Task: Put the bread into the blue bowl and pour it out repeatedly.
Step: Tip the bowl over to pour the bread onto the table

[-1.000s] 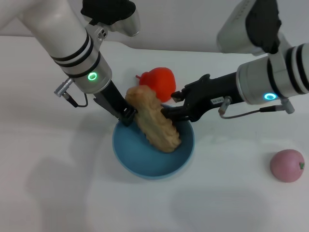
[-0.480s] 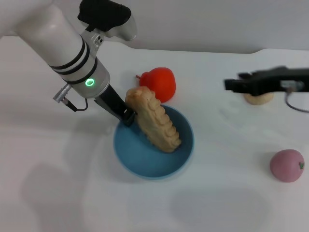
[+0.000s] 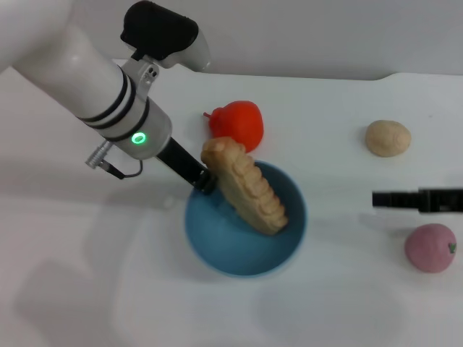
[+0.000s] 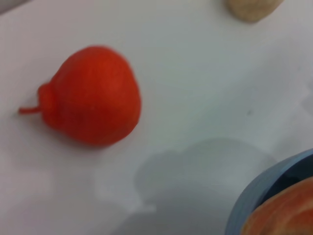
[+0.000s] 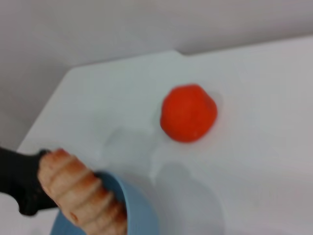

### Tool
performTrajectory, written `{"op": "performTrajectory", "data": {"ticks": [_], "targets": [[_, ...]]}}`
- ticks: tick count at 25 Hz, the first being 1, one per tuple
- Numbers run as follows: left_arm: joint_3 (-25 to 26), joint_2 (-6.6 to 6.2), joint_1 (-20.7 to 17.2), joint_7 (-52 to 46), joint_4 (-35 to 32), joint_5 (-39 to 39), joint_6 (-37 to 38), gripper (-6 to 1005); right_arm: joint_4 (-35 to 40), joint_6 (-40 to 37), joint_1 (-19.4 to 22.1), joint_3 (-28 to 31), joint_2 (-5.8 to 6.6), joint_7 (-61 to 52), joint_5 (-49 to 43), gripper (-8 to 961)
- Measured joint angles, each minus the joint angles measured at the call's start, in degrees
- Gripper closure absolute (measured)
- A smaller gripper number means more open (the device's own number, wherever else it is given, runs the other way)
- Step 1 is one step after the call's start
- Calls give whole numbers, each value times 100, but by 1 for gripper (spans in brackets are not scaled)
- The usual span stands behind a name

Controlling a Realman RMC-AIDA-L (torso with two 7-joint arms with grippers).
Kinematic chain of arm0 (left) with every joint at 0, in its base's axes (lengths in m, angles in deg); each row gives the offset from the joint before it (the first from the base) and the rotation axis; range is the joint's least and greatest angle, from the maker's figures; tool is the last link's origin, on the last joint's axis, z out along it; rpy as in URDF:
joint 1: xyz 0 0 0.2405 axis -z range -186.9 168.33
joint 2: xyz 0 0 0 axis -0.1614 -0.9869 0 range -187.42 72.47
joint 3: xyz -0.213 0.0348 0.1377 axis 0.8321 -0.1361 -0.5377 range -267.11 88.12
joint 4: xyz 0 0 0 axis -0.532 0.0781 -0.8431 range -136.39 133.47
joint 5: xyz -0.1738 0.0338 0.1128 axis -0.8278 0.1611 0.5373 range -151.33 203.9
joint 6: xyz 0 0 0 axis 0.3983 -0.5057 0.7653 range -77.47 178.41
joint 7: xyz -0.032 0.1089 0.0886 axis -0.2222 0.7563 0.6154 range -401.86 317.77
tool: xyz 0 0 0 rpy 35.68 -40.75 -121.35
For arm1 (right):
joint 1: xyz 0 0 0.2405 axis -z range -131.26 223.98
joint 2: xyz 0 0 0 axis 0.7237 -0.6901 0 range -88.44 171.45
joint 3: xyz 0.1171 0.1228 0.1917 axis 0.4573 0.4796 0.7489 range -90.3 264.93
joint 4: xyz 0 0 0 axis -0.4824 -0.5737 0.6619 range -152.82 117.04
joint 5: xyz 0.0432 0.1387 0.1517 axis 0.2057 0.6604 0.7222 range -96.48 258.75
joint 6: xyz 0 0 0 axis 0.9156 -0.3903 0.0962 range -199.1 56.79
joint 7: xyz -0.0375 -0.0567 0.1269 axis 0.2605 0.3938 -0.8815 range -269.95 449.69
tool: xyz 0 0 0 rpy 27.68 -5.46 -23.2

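Observation:
The blue bowl stands on the white table in the middle of the head view. The bread lies in it at a slant, its upper end sticking out over the far left rim. My left gripper is shut on the bowl's rim right beside that end of the bread. My right gripper is far to the right of the bowl, low over the table and holding nothing. The right wrist view shows the bread, the bowl's rim and the left gripper's black fingers.
A red fruit lies just behind the bowl; it also shows in the left wrist view. A small beige ball lies at the back right. A pink fruit lies at the right, just below my right gripper.
My right gripper has pulled away from the bread and bowl to the far right. The bowl, the bread and my left gripper have shifted slightly to the right.

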State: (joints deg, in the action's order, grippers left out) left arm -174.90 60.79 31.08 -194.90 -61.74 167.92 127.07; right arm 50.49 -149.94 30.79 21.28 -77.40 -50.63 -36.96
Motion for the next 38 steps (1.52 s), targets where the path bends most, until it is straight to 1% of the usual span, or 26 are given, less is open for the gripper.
{"op": "performTrajectory", "data": {"ticks": [2, 4, 7, 10, 12, 15, 22, 25, 29, 30, 31, 32, 35, 38], "targets": [[-200, 6, -147, -17, -156, -147, -197, 987, -102, -87, 66, 13, 0, 41, -58, 469], [-450, 4, -224, -24, -239, -302, -420, 987, -307, -211, 93, 40, 26, 130, -90, 469], [-1003, 14, -252, -93, -280, -373, -827, 988, -430, -271, 163, 150, 40, 314, -156, 469], [-1579, 22, -244, -356, -281, -427, -1417, 988, -475, -269, 252, 311, 29, 501, -239, 469], [-1848, 22, -224, -496, -288, -515, -1755, 988, -546, -276, 305, 476, 31, 618, -256, 470], [-2107, 27, -228, -533, -428, -655, -2235, 988, -665, -341, 398, 804, 44, 745, -318, 470], [-2301, 25, -226, -507, -600, -675, -3500, 987, -747, -847, 686, 1948, 28, 1239, -456, 470], [-2533, 12, -234, -485, -539, -631, -4347, 987, -769, -1089, 765, 2389, 22, 1410, -461, 470], [-3140, 16, -262, -318, -249, -491, -5664, 987, -841, -1295, 819, 2763, 28, 1557, -461, 470], [-3363, 27, -264, -251, -91, -432, -6078, 987, -854, -1317, 833, 2818, 29, 1582, -461, 470], [-3689, 40, -253, -200, 179, -362, -6745, 987, -863, -1331, 841, 2846, 29, 1602, -461, 469], [-3806, 44, -245, -193, 284, -350, -6983, 987, -870, -1336, 848, 2852, 28, 1614, -461, 469], [-4407, 63, -208, -181, 817, -326, -8184, 989, -889, -1345, 852, 2862, 28, 1646, -461, 469], [-4670, 72, -254, -112, 1106, -322, -9188, 990, -902, -1345, 847, 2866, 28, 1646, -461, 469]]}}
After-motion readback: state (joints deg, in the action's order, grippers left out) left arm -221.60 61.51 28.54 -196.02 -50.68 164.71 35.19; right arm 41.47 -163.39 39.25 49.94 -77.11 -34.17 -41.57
